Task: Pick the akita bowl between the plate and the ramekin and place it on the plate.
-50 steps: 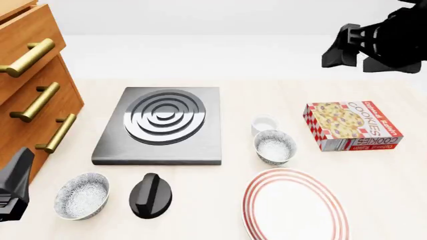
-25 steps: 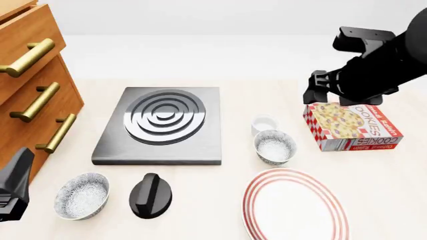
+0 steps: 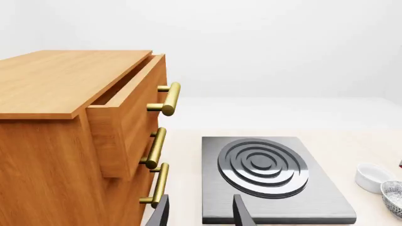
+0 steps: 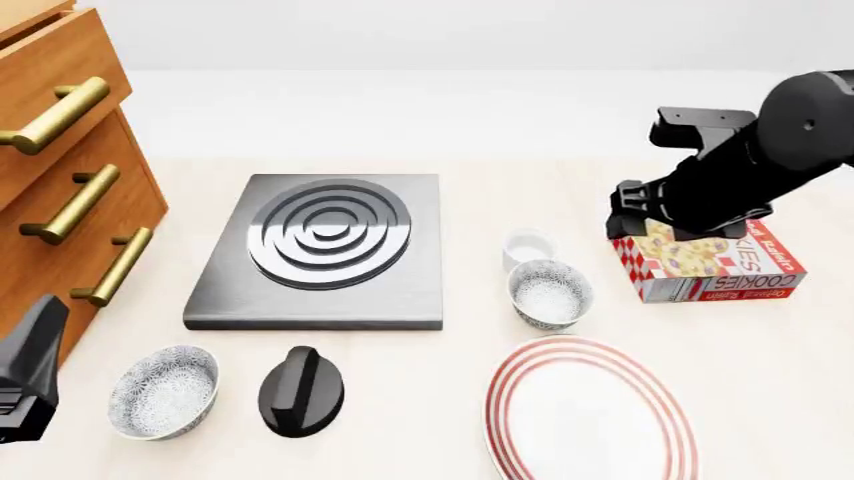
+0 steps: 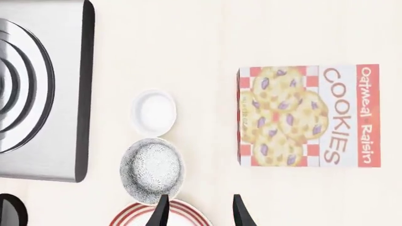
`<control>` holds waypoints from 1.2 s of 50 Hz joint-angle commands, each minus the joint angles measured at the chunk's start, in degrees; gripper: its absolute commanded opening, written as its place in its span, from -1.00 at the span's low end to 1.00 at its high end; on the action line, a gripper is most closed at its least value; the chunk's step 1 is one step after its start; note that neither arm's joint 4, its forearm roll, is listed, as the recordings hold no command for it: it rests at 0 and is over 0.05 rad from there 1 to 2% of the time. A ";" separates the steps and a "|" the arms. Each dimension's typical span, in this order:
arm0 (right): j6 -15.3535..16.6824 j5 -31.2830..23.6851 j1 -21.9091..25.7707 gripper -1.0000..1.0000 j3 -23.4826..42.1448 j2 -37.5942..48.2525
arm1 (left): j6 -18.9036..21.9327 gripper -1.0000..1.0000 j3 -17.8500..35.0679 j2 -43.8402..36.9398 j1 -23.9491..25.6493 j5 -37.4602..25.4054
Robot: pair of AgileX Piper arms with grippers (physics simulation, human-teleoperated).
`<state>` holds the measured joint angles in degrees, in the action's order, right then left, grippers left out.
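Right tool [image 5: 197, 212] seemingly open, beside akita bowl [image 5: 152, 170]

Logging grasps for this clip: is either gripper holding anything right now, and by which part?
Nothing is held. The right gripper is open in the air above the table, with empty space between its fingers; the left gripper is open and empty too.

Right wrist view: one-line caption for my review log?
Open right gripper above akita bowl, ramekin, plate rim, cookie box.
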<state>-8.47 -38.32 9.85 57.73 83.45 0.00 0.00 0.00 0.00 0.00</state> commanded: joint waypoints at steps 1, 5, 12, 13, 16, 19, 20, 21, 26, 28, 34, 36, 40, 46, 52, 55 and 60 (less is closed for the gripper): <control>-1.93 2.39 1.04 1.00 0.13 3.95 | 0.00 1.00 0.00 0.00 0.00 0.00; -2.76 3.17 1.48 1.00 0.27 5.02 | 0.00 1.00 0.00 0.00 0.00 0.00; -5.28 4.90 3.27 1.00 0.07 6.81 | 0.00 1.00 0.00 0.00 0.00 0.00; -5.47 5.18 3.39 1.00 0.02 7.04 | 0.00 1.00 0.00 0.00 0.00 0.00; -6.32 6.01 4.08 1.00 -0.29 7.64 | 0.00 1.00 0.00 0.00 0.00 0.00; -6.77 6.65 4.23 1.00 -0.58 8.05 | 0.00 1.00 0.00 0.00 0.00 0.00; -6.76 6.84 4.16 1.00 -0.68 8.18 | 0.00 1.00 0.00 0.00 0.00 0.00; -7.09 7.01 4.35 1.00 -0.72 8.35 | 0.00 1.00 0.00 0.00 0.00 0.00; -7.38 7.70 4.14 1.00 -1.22 8.61 | 0.00 1.00 0.00 0.00 0.00 0.00; -7.60 8.10 4.08 1.00 -1.38 8.82 | 0.00 1.00 0.00 0.00 0.00 0.00; -8.68 9.35 4.50 1.00 -2.09 9.64 | 0.00 1.00 0.00 0.00 0.00 0.00; -8.38 9.77 4.04 1.00 -2.56 9.53 | 0.00 1.00 0.00 0.00 0.00 0.00; -9.12 10.37 4.46 1.00 -3.53 9.23 | 0.00 1.00 0.00 0.00 0.00 0.00; -9.25 11.55 3.75 1.00 -4.73 8.93 | 0.00 1.00 0.00 0.00 0.00 0.00; -9.82 12.68 4.21 1.00 -5.29 9.79 | 0.00 1.00 0.00 0.00 0.00 0.00; -9.68 13.07 4.28 1.00 -5.40 10.45 | 0.00 1.00 0.00 0.00 0.00 0.00; -9.63 13.80 4.50 1.00 -5.60 11.64 | 0.00 1.00 0.00 0.00 0.00 0.00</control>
<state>-17.84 -26.13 14.06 52.94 93.45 0.00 0.00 0.00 0.00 0.00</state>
